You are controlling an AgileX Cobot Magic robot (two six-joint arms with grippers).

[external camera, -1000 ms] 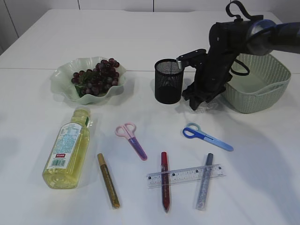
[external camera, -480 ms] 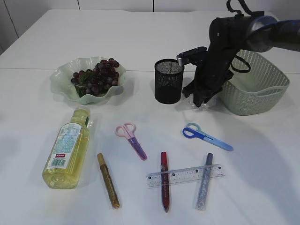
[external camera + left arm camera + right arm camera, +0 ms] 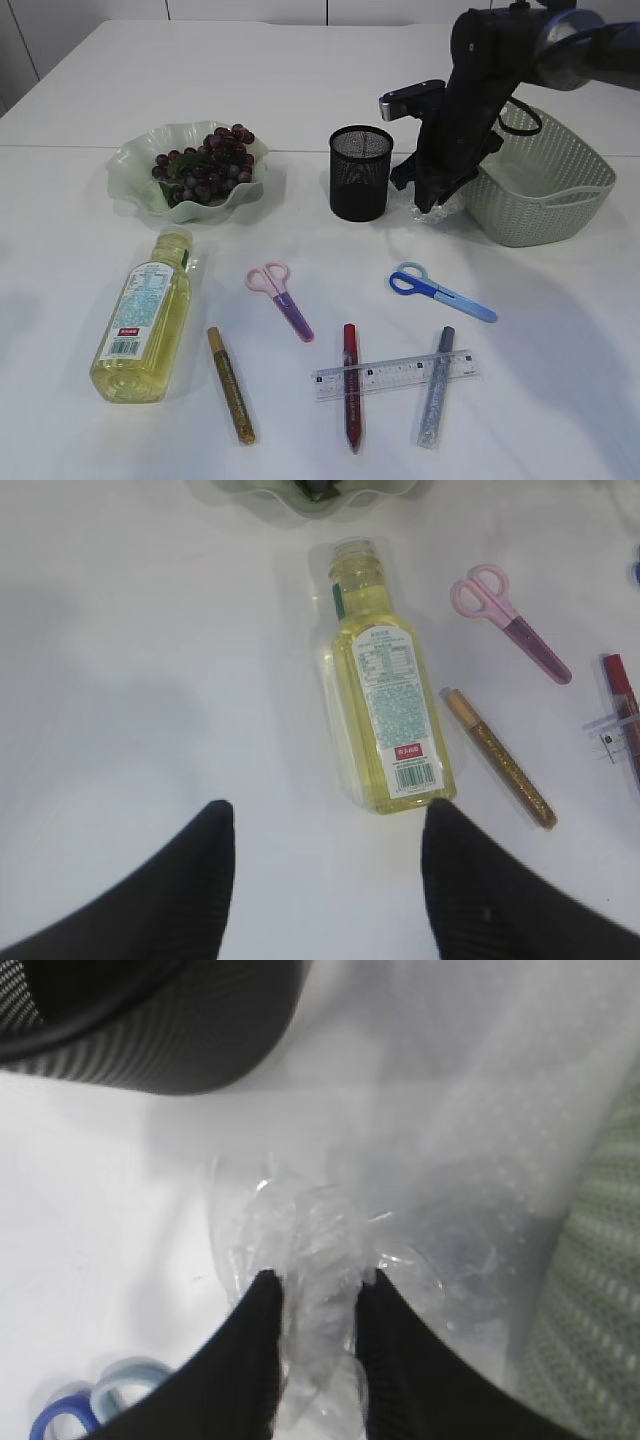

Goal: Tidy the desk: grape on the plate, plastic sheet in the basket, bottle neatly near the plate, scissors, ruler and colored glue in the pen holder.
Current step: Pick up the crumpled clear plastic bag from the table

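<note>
1. My right gripper point(image 3: 314, 1295) pinches the crumpled plastic sheet point(image 3: 320, 1240) between its fingers, upper right of the exterior frame.
2. The sheet hangs between the pen holder point(image 3: 360, 172) and the basket point(image 3: 545, 190).
3. My left gripper point(image 3: 325, 840) is spread off to the left of the bottle point(image 3: 385, 715), which lies on the table at lower left.

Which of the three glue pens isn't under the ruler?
The gold glue pen, lying alone beside the bottle; the ruler crosses the red and silver ones.
</note>
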